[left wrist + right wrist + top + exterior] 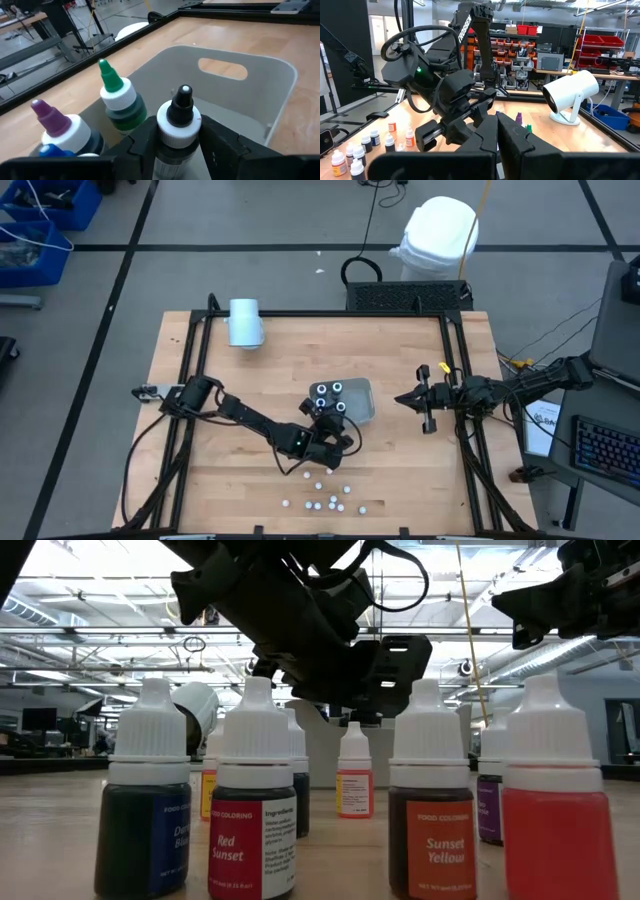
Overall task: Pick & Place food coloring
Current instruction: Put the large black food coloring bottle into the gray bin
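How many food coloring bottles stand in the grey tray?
4, clustered at one end: green-tipped, purple-tipped, blue-tipped, and black-tipped, the last between the left hand's fingers. None seems hidden.

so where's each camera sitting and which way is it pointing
High view: above the table, looking straight down; both arms show, left gripper by the tray, right gripper waiting at the right.
Low view: at tabletop height, looking level across capped bottles; the arms hang overhead.
Left wrist view: on the left arm, looking into the tray; its fingers flank a black-tipped bottle.
Right wrist view: on the right arm, facing the left arm past its own shut fingers.
Shared: high and left wrist views both show the tray.
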Tool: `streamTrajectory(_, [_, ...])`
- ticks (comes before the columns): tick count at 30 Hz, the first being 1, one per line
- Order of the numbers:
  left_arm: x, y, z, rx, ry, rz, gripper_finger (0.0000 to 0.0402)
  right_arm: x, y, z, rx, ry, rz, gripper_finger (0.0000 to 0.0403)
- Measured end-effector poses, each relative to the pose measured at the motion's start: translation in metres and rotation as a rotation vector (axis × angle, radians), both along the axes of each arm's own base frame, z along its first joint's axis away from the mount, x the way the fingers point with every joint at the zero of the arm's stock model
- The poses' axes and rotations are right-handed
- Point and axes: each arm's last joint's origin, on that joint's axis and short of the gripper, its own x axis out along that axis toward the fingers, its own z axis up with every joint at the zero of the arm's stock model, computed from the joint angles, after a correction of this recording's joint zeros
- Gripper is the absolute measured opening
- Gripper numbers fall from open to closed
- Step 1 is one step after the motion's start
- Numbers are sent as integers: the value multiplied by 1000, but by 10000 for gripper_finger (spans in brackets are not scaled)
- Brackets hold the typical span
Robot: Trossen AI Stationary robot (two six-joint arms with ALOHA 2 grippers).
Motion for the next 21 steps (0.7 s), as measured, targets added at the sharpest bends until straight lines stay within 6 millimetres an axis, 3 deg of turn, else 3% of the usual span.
streamTrajectory(8, [2, -2, -2, -67, -24, -31, 219, 0, 0, -1, 9, 7, 3, 0])
streamTrajectory(13, [2, -9, -1, -9, -11, -57, 260, 0, 0, -1, 17, 9, 4, 0])
streamTrajectory(21, [-2, -21, 2, 62, -29, -44, 284, 0, 0, -2, 16, 16, 4, 0])
